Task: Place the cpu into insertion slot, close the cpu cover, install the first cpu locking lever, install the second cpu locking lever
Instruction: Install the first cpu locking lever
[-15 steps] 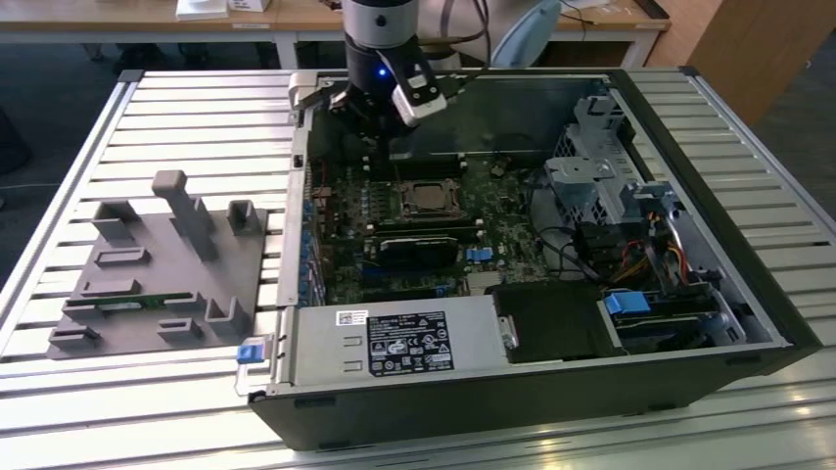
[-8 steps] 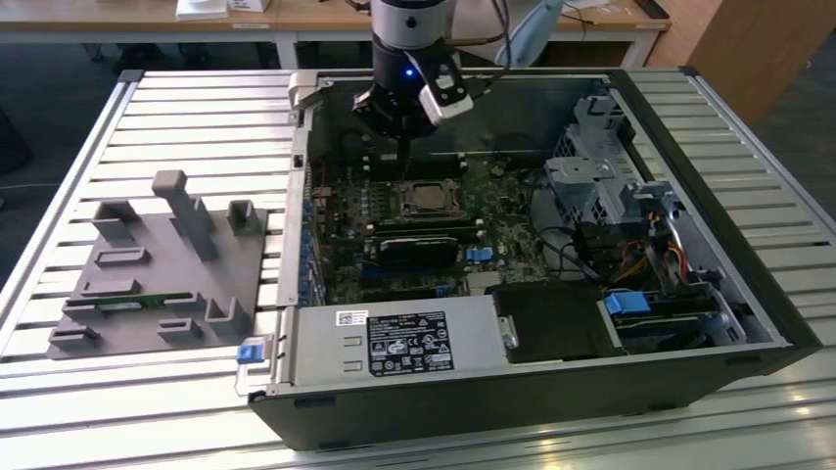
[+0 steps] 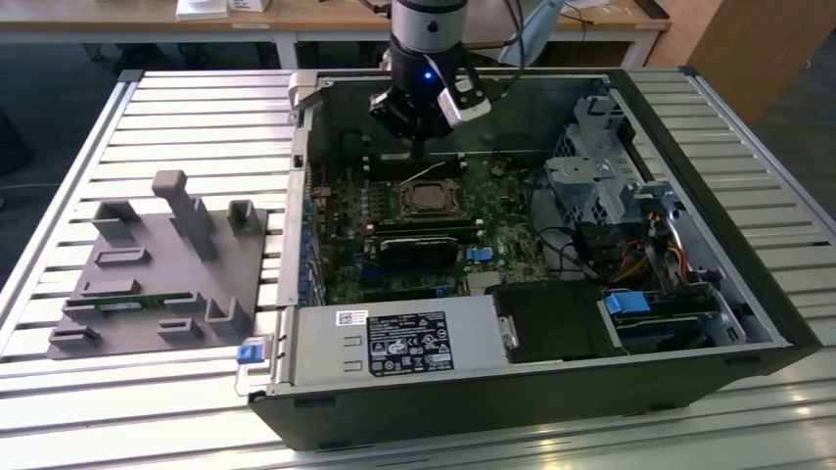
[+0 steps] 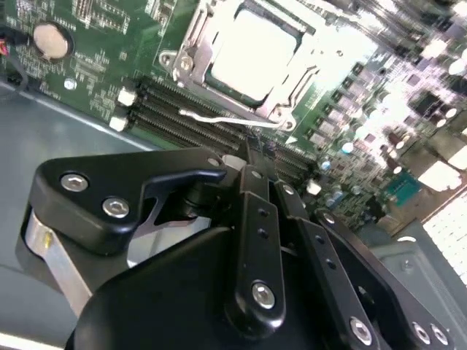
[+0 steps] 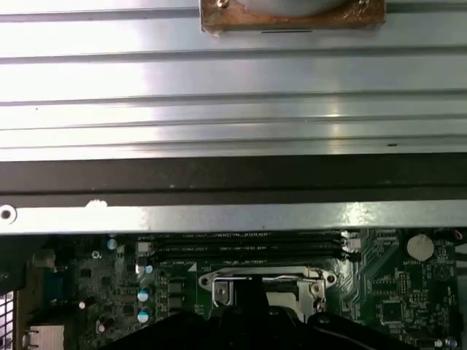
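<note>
The cpu point(image 4: 252, 45) lies flat in its insertion slot on the green motherboard point(image 4: 95, 65), pale top facing up. Around it the shiny cpu cover point(image 4: 191, 51) sits down as a frame. A thin wire locking lever point(image 4: 226, 117) runs loose along the socket's side, between the socket and the memory slots. My gripper point(image 4: 250, 159) has its black fingers point(image 4: 255, 211) pressed together with nothing between them, the tips just short of that lever. In the exterior view the gripper point(image 3: 418, 137) hangs over the board's far edge, behind the socket point(image 3: 429, 199). The socket frame point(image 5: 266, 279) also appears in the first wrist view.
The board sits inside an open black computer case point(image 3: 523, 411) on a slatted metal table point(image 3: 196, 108). Memory slots point(image 4: 190, 120), a drive cage point(image 3: 594, 176), cables point(image 3: 653, 259) and a power supply point(image 3: 392, 348) crowd the case. A grey fixture block point(image 3: 163, 274) stands at the exterior view's left.
</note>
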Available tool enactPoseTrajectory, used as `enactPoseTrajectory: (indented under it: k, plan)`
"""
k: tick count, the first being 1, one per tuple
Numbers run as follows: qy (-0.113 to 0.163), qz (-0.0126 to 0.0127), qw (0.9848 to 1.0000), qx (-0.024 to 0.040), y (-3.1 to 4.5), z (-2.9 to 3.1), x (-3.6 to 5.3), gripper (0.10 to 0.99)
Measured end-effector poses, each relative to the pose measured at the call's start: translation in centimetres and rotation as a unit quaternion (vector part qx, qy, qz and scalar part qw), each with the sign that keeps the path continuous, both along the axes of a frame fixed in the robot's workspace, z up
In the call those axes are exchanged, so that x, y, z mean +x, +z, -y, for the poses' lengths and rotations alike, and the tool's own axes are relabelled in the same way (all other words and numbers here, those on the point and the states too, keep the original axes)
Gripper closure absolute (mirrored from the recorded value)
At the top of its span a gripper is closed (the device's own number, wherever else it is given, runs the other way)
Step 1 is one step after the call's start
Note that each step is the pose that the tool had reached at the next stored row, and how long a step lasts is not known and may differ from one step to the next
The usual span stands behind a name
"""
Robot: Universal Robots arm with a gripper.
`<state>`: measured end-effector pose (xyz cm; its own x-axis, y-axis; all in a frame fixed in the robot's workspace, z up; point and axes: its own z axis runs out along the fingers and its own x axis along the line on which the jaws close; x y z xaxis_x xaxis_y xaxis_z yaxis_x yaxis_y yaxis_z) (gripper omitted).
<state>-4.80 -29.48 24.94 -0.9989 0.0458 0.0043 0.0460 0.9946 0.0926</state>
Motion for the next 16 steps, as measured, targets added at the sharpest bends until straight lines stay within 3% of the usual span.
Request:
enactPoseTrajectory:
  k: [1,2,4,7,16]
  plan:
    - [0.000,0.0000,1.0000,0.0057,-0.05,0.00,0.00,0.980]
    - [0.000,0.0001,1.0000,0.0067,-0.16,0.00,0.00,0.980]
    - [0.003,0.0000,1.0000,0.0066,-0.44,0.00,-0.01,0.980]
    - [0.030,0.0004,0.9995,0.0065,-0.80,0.00,0.01,0.980]
    - [0.032,0.0007,0.9995,0.0065,-1.71,-0.36,0.57,0.980]
